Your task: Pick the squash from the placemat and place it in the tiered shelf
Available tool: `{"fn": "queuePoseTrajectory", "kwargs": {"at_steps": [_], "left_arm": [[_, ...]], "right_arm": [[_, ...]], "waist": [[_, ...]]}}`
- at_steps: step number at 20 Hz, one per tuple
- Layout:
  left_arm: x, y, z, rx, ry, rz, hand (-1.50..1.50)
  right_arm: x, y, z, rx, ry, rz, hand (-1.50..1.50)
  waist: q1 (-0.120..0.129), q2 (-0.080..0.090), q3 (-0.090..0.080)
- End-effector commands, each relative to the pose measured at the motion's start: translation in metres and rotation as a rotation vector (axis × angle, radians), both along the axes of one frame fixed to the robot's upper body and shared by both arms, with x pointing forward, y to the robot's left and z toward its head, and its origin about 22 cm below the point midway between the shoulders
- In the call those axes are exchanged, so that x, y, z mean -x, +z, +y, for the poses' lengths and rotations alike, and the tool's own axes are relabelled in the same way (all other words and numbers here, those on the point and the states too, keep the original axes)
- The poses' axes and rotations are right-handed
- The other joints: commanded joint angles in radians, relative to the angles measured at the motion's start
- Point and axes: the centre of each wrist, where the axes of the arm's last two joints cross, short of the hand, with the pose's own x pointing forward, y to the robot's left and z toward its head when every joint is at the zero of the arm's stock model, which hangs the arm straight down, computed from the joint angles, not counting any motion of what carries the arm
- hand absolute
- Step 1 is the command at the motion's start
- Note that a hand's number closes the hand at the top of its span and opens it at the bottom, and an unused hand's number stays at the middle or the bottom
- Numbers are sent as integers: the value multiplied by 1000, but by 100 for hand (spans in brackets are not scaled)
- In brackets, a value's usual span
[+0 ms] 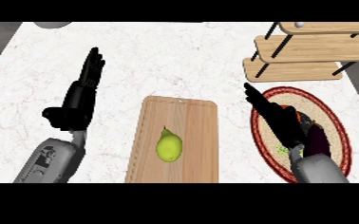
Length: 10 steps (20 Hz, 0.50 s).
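Observation:
A round woven placemat (pixel 331 110) with a red rim lies at the right. On it sits a dark, purplish vegetable (pixel 319 142) with something orange beside it; my right hand hides most of it, so I cannot tell its full shape. My right hand (pixel 277 119) lies over the placemat's left half, open, fingers straight and pointing up and left, touching or just above the vegetable. The wooden tiered shelf (pixel 301 47) with black posts stands at the back right, beyond the placemat. My left hand (pixel 79 99) rests open at the left, fingers up.
A wooden cutting board (pixel 196 123) lies in the middle near the front edge, with a yellow-green pear-shaped fruit (pixel 168 146) on it. A grey round object (pixel 52 24) shows at the back left edge. White marble counter lies between the board and the shelf.

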Motion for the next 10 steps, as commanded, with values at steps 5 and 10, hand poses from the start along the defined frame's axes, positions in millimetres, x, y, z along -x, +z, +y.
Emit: {"fn": "queuePoseTrajectory", "kwargs": {"at_steps": [5, 10], "left_arm": [[42, -63, 62, 66, 199, 456, 0], [56, -81, 55, 139, 148, 650, 0]], "right_arm": [[-7, 92, -135, 104, -371, -475, 150], [44, 51, -234, 274, -720, -219, 150]], "waist": [[-49, -8, 29], [-24, 7, 32]]}}
